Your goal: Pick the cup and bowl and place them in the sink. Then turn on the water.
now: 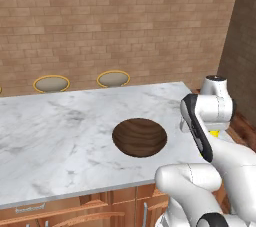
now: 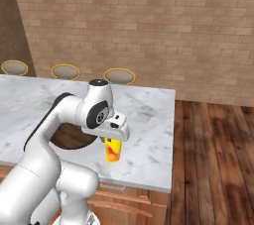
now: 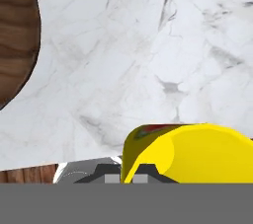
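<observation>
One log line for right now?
gripper: shut on cup | cup: lifted over counter | bowl: on counter

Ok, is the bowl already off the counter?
No, in the left base view the bowl sits on the marble counter, apart from the claw gripping the cup.

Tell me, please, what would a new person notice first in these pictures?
First, the small yellow cup hanging under the white arm's gripper, which is shut on it above the marble counter. Next, the wide dark wooden bowl on the same counter, beside the arm. Behind stands a brick wall.
</observation>
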